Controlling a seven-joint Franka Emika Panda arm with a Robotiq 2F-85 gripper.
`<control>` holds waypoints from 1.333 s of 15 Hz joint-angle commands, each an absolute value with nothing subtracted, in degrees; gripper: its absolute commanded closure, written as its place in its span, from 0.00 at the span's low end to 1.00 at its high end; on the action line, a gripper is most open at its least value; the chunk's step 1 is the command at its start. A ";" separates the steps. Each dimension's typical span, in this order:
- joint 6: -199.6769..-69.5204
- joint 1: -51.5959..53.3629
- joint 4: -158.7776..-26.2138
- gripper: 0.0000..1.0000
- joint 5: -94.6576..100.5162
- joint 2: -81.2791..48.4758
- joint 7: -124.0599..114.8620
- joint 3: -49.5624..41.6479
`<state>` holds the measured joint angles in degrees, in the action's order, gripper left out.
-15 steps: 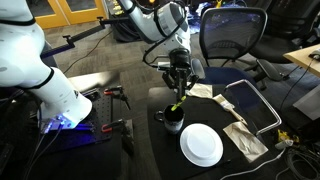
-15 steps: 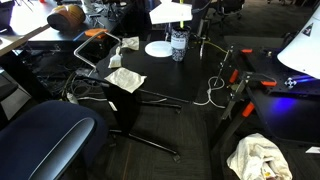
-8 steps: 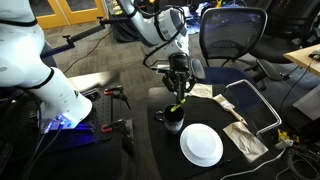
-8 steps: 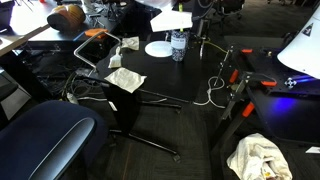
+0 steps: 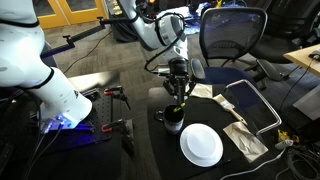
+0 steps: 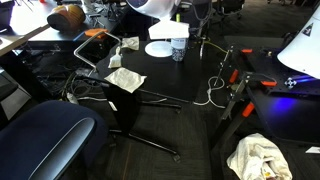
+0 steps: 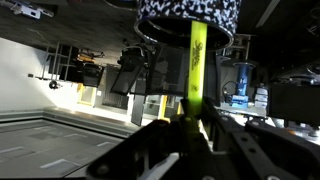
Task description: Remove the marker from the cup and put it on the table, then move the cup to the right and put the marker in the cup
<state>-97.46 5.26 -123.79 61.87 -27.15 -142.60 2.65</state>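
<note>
Fingers (image 7: 145,160) pinched shut on the thin yellow-green marker (image 5: 176,102), lowering it into the small speckled black-and-white cup (image 5: 173,122). Next: let go of it, then rise clear of the rim.

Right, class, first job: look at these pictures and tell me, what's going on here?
The robot arm's gripper is shut on the marker and holds it upright partly in the cup, which stands on the table. The marker's lower end is inside the cup. A white plate lies on the table beside the cup.
</note>
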 commanded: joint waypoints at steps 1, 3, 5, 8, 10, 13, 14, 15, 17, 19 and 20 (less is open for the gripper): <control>-97.87 5.41 -122.71 0.60 62.17 -28.48 -144.31 2.28; -97.87 5.32 -122.77 0.53 62.12 -28.47 -144.47 2.19; -97.85 5.27 -123.12 0.37 62.18 -28.10 -144.58 2.07; -97.84 5.03 -124.84 0.15 61.91 -25.38 -143.69 2.10; -97.72 4.55 -125.99 0.01 61.38 -22.58 -141.76 2.18; -97.54 3.39 -127.32 0.00 60.33 -17.78 -136.70 2.03; -97.28 2.93 -127.72 0.00 59.86 -15.93 -134.22 1.88; -96.76 2.66 -127.85 0.00 59.41 -14.50 -132.37 1.68; -96.36 1.92 -128.27 0.00 58.72 -11.43 -128.36 1.27; -96.34 1.34 -128.62 0.00 58.12 -9.00 -125.20 1.04; -96.25 1.21 -128.65 0.00 57.85 -8.09 -123.92 0.96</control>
<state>-96.73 1.67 -126.40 59.29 -12.90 -128.13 1.21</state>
